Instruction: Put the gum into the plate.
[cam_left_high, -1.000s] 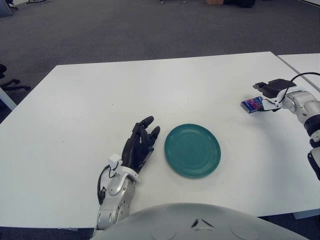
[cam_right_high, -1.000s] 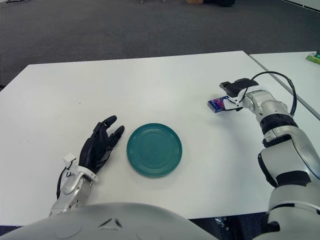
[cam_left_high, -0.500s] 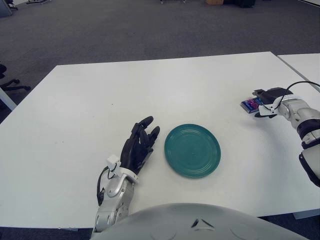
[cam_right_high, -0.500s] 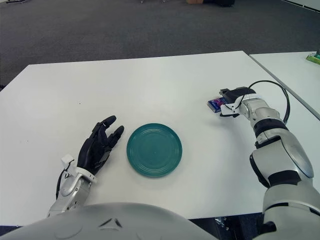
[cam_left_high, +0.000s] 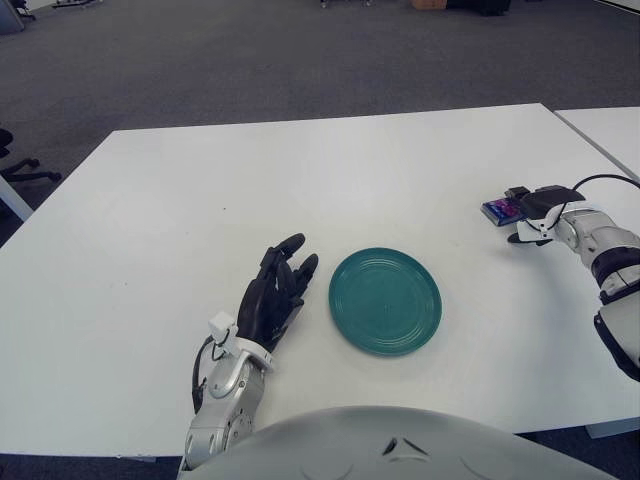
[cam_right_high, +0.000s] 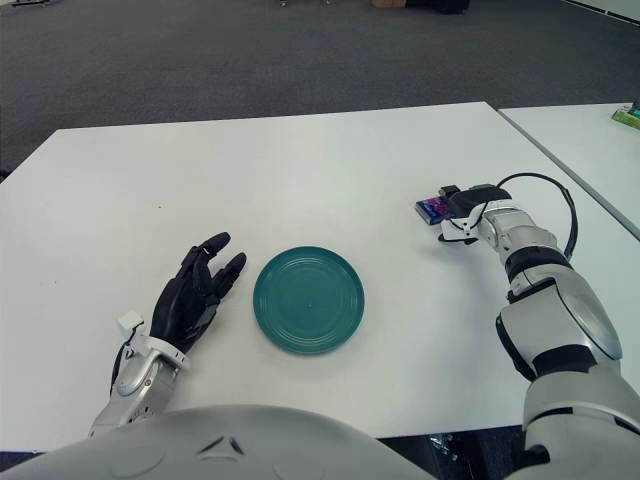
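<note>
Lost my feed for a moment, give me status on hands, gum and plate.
Right hand at the gum on the table's right side, grip unconfirmed. Left hand open, left of the plate. Plate bare, path clear.

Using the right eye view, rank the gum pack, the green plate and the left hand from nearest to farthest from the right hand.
1. Small purple-blue gum pack: right at the right hand, on its left.
2. Round teal-green plate: table centre, nearer the robot.
3. Black left hand: just beyond the plate's left edge.

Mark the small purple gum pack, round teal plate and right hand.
small purple gum pack (cam_right_high: 432, 208), right eye view, exposed top face
round teal plate (cam_left_high: 385, 300), left eye view, bare centre
right hand (cam_right_high: 462, 203), right eye view, black fingers
</note>
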